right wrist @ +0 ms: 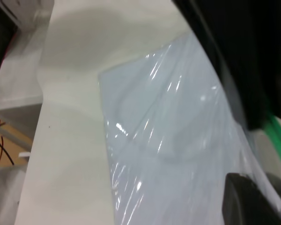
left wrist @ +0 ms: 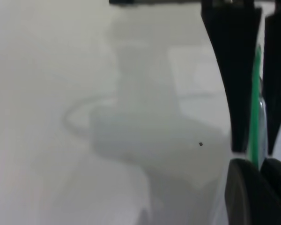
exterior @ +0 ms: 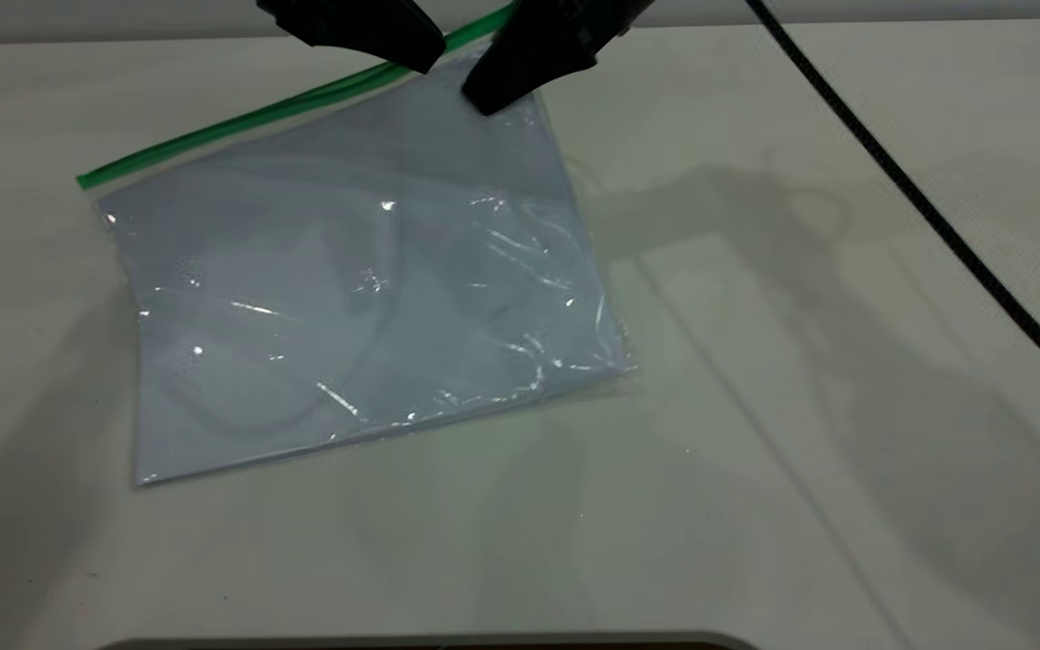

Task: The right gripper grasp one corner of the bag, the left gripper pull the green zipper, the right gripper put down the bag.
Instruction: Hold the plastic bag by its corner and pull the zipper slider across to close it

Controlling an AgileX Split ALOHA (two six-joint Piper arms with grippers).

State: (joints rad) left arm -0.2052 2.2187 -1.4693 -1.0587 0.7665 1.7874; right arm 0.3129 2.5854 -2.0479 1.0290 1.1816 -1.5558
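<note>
The bag [exterior: 357, 289] is held up over the table [exterior: 845, 451], skewed, with its far right corner raised toward the right gripper [exterior: 493, 95]. Clear film shows pale bluish-white sheets inside; glare streaks run across the wrinkles.

Right gripper: black wedge jaws come down from the top edge of the exterior view onto the bag's far right corner. The tip sits on the film just below the zipper [exterior: 285, 113]. Jaws appear closed on that corner; the pinch itself is hidden behind the jaw body. In the right wrist view the bag [right wrist: 178, 140] spreads away from the dark jaw, with the zipper [right wrist: 278, 138] a green stripe beside it.

Left gripper [exterior: 421, 56]: black jaws reach in just left of the right gripper, tip directly over the zipper. In the left wrist view two black fingers [left wrist: 236, 84] stand narrowly apart with the zipper [left wrist: 256, 103] running between them. Jaws are set narrow about the strip; whether the pads press on it cannot be told. The slider tab is not distinguishable.

Zipper: green strip along the far long edge, running from the grippers away to the bag's far left corner.

Surroundings: a black braided cable [exterior: 926, 208] crosses the table diagonally, well right of both grippers and clear of the bag. Arm shadows fall right of the bag.
</note>
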